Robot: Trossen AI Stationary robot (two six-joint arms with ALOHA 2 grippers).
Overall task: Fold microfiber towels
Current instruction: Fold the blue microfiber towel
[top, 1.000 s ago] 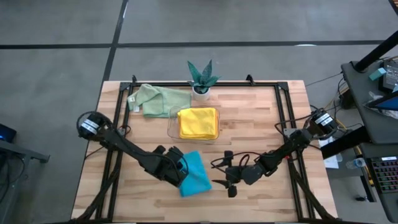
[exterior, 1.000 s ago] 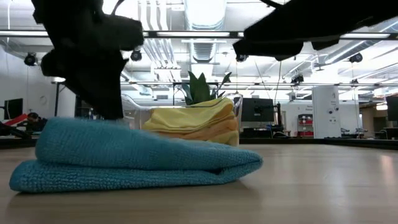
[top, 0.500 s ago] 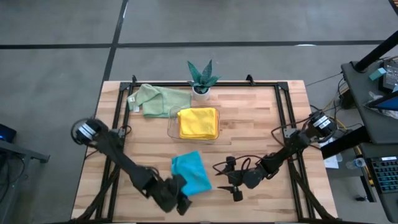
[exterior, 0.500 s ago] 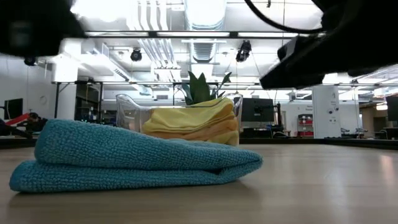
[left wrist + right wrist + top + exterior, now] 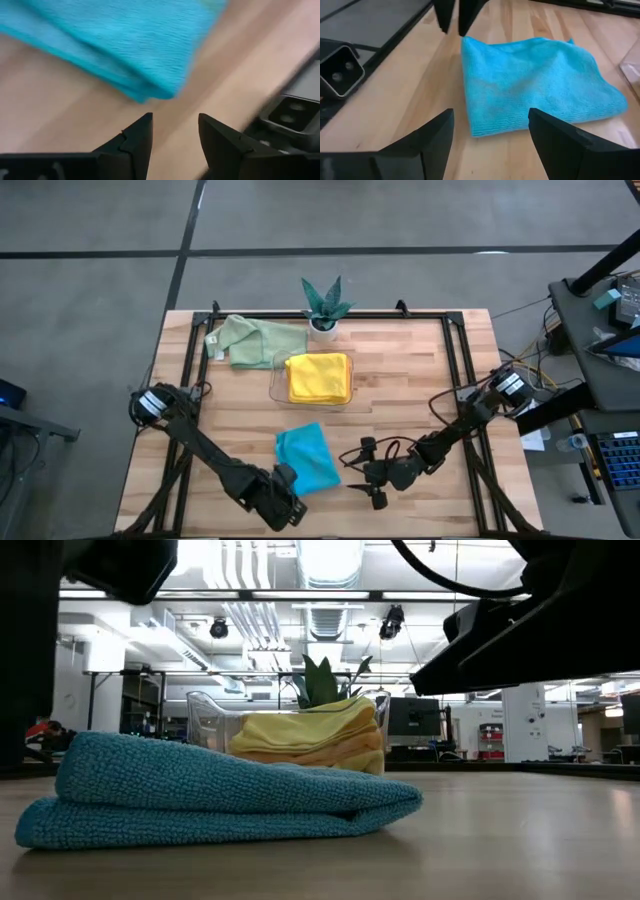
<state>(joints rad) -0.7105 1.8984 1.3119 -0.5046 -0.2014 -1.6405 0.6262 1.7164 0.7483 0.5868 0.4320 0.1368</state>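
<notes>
Overhead, folded teal towel (image 5: 307, 460) lies at the surface's six o'clock, left gripper (image 5: 287, 502) at its seven o'clock, right gripper (image 5: 366, 487) at three. Low view shows the fold lying tidy. Wrist views: both sets of fingers spread, empty; lift it gently so the layers stay aligned.

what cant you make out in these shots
- How many towels sit under the yellow towel in the clear tray: high view shows only the top one; low view is too far off.
- Pale green towel: teal towel blocks it in low view.
- Left gripper: the left wrist view is blurred.
- Teal towel: its underside.
</notes>
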